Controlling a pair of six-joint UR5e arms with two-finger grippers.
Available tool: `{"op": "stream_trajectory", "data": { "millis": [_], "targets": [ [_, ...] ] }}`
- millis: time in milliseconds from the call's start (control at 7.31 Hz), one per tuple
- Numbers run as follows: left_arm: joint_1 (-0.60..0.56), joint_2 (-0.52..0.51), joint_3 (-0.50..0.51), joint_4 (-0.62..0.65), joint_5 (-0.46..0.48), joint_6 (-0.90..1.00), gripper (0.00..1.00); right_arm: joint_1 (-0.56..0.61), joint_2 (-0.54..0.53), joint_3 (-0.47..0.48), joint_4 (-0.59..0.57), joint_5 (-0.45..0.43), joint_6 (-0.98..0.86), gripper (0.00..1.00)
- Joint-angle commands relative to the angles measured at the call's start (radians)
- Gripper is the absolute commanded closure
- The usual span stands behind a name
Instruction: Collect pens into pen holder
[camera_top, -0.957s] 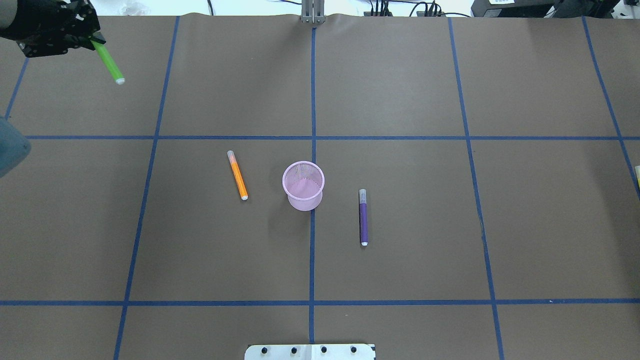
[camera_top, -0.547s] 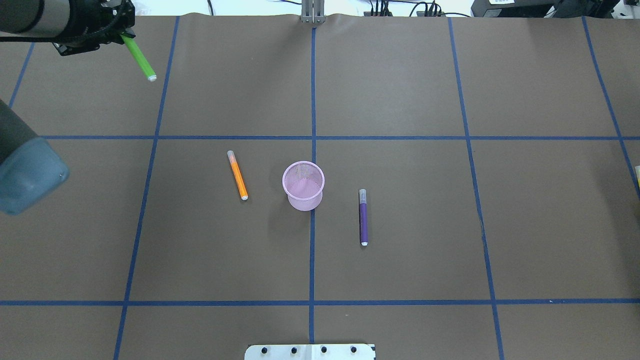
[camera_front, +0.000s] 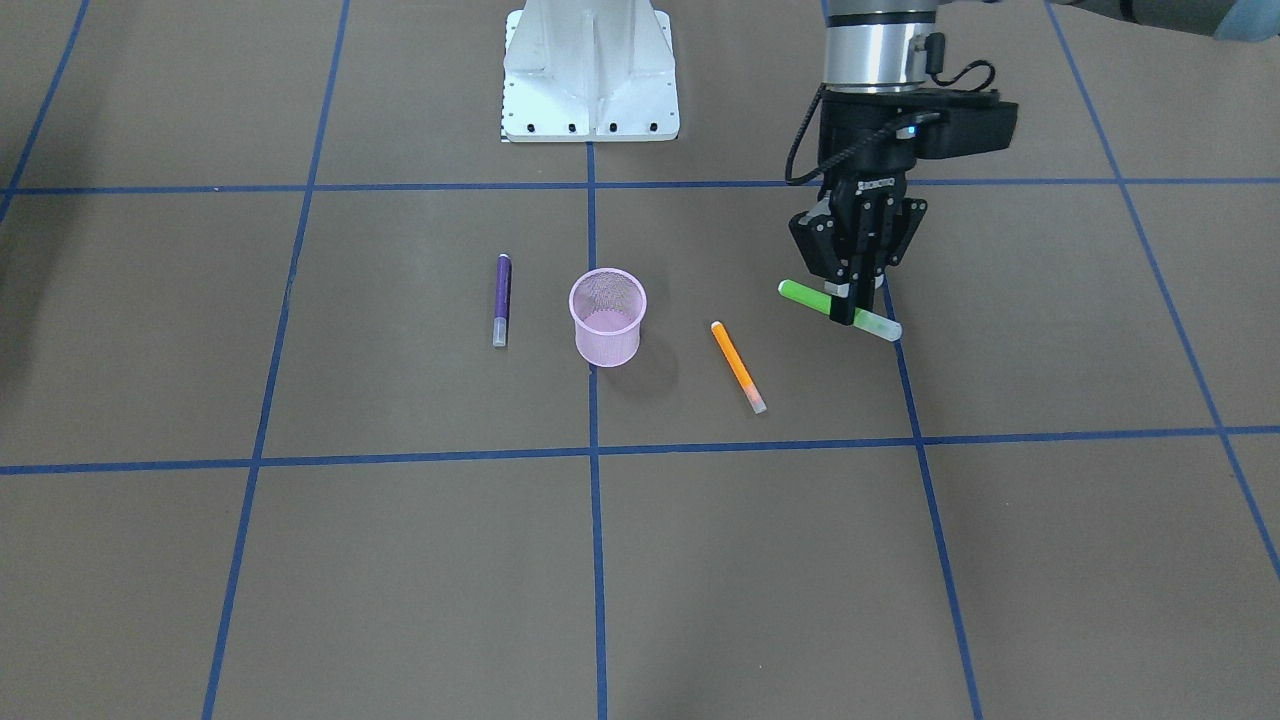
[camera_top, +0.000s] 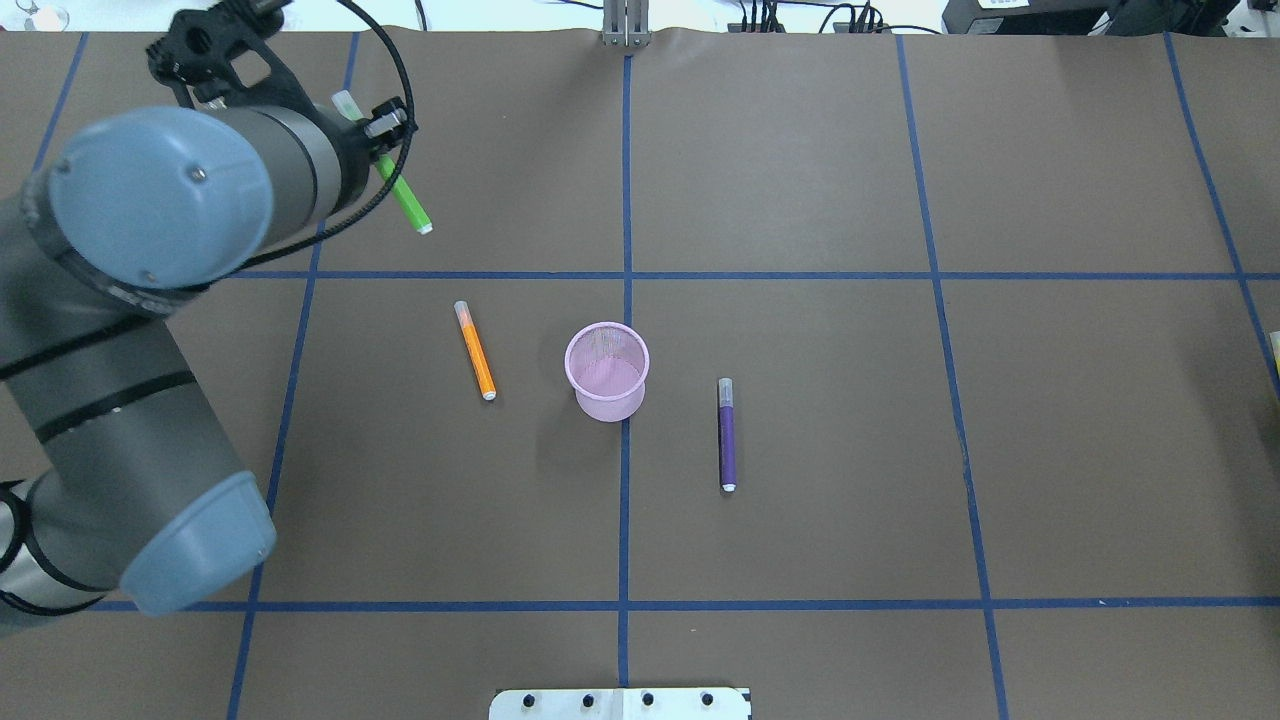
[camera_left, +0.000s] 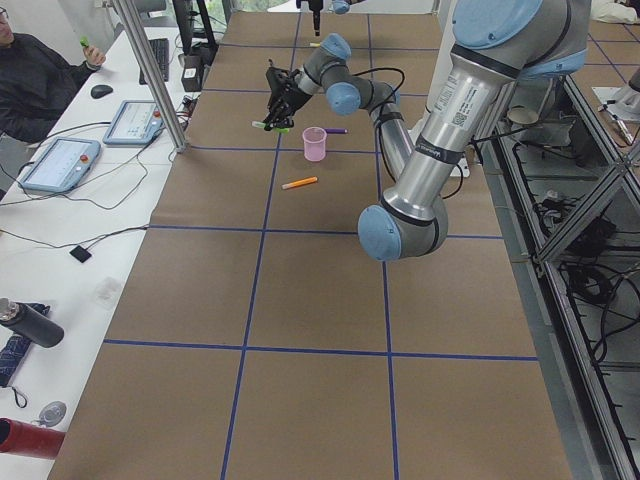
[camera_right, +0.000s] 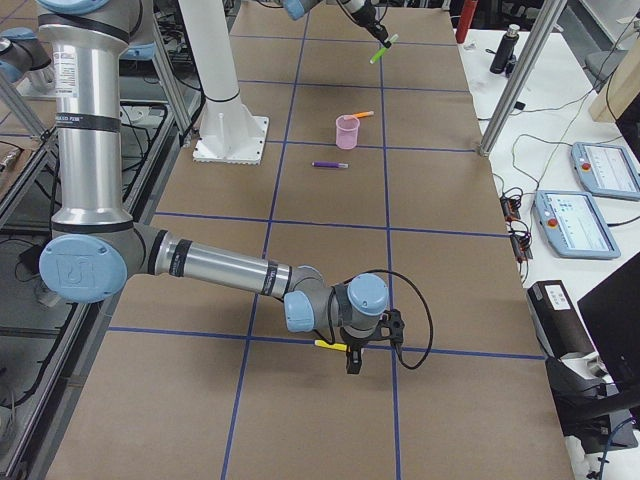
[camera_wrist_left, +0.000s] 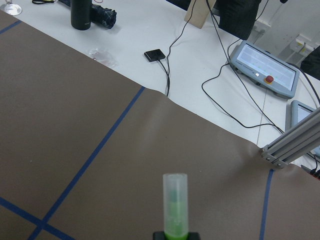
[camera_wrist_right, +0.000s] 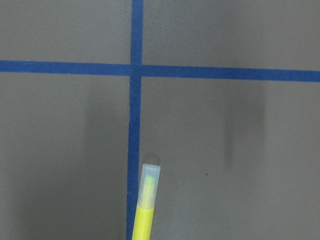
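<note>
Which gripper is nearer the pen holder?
Left. The left gripper, shut on the green pen, hovers beyond the orange pen from the pen holder; the right gripper is far off to the robot's right.

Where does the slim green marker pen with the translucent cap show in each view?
Front-facing: green pen, right of centre.
Overhead: pen upper left.
Exterior left: pen at top, left of centre, small.
Exterior right: pen near top edge, right of centre.
Left wrist: pen bottom centre, cap up.
Right wrist: not in it; only a yellow pen.
Shared landmark: pink wire-mesh pen holder, in all four exterior views.
</note>
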Motion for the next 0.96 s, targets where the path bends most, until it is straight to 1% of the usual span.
{"op": "stream_trajectory", "data": {
  "millis": [0, 137, 274, 547, 821],
  "targets": [
    [0.087, -0.038, 0.025, 0.000, 0.101, -0.013, 1.00, -0.032, 0.000, -0.001, 0.001, 0.000, 0.027, 0.01],
    [0.088, -0.044, 0.036, 0.000, 0.104, -0.015, 1.00, -0.045, 0.000, -0.002, 0.001, -0.009, 0.030, 0.01],
    [0.091, -0.044, 0.038, 0.000, 0.104, -0.015, 1.00, -0.052, 0.000, -0.010, 0.001, -0.041, 0.030, 0.01],
    [0.100, -0.052, 0.045, 0.000, 0.106, -0.015, 1.00, -0.055, 0.029, -0.030, -0.001, -0.046, 0.030, 0.02],
    [0.102, -0.052, 0.055, 0.000, 0.106, -0.015, 1.00, -0.058, 0.051, -0.051, -0.001, -0.045, 0.075, 0.02]
  ]
}}
